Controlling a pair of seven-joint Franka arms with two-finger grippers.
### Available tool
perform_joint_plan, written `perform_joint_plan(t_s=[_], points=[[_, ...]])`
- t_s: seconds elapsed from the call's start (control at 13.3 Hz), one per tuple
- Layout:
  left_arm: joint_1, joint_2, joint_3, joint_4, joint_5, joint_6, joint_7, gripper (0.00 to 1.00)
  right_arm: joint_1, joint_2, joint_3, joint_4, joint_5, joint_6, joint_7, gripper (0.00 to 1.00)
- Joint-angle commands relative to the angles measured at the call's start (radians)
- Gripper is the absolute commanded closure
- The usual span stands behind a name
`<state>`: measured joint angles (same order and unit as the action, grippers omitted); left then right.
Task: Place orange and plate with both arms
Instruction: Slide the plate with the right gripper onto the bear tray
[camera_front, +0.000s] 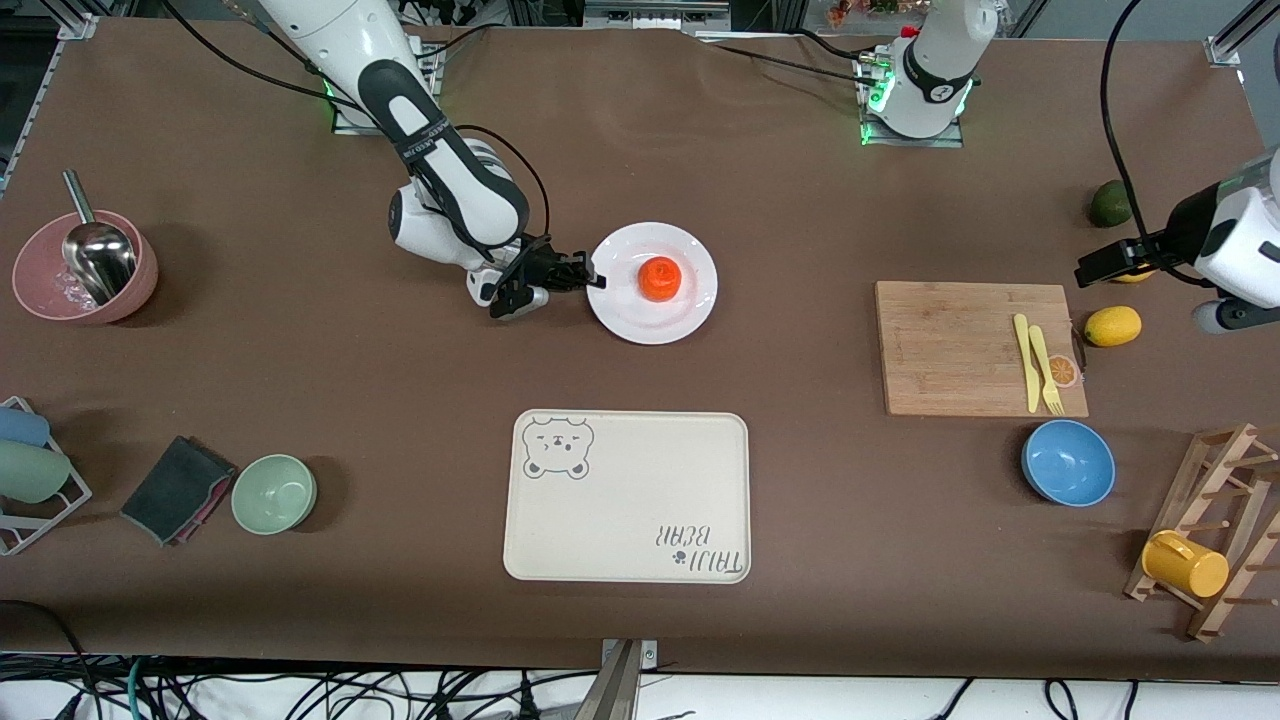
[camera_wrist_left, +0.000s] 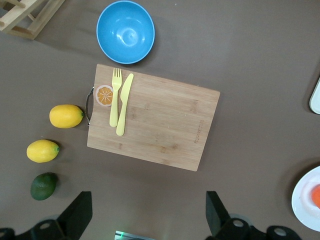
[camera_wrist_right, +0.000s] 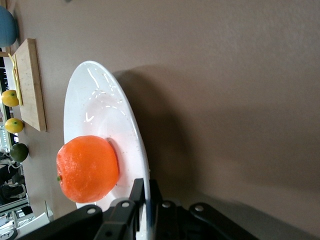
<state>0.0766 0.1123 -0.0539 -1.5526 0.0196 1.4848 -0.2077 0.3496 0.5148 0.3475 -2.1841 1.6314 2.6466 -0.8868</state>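
Note:
The white plate lies mid-table, farther from the front camera than the cream bear-print tray, with the orange on it. My right gripper is shut on the plate's rim at the edge toward the right arm's end. In the right wrist view its fingers pinch the rim of the plate, with the orange close by and a wide shadow under the plate. My left gripper is open and empty, up over the table near the lemons; its own view catches the plate's edge.
The bear-print tray lies nearer the front camera. A cutting board with a yellow fork and knife, a blue bowl, a lemon, a dark green fruit and a mug rack are toward the left arm's end. A green bowl and a pink bowl are toward the right arm's end.

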Motion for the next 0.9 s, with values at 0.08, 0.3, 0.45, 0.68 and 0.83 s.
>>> perform_joint_plan(t_s=[0.08, 0.3, 0.45, 0.68, 0.83], points=[[-0.001, -0.014, -0.007, 0.003, -0.021, -0.026, 0.019, 0.00, -0.032, 0.019, -0.013, 0.088, -0.016, 0.015, 0.057, 1.00], [-0.006, -0.013, -0.011, 0.003, -0.021, -0.024, 0.010, 0.00, -0.076, 0.019, -0.015, 0.200, -0.019, 0.012, 0.225, 1.00], [-0.009, -0.013, -0.011, 0.003, -0.021, -0.024, 0.008, 0.00, -0.102, 0.045, -0.022, 0.291, -0.054, 0.012, 0.311, 1.00], [-0.009, -0.011, -0.011, 0.002, -0.021, -0.024, 0.008, 0.00, -0.115, 0.219, -0.068, 0.531, -0.146, 0.013, 0.335, 1.00], [-0.006, -0.011, -0.011, 0.000, -0.021, -0.026, 0.008, 0.00, -0.115, 0.348, -0.073, 0.685, -0.153, 0.013, 0.344, 1.00]])
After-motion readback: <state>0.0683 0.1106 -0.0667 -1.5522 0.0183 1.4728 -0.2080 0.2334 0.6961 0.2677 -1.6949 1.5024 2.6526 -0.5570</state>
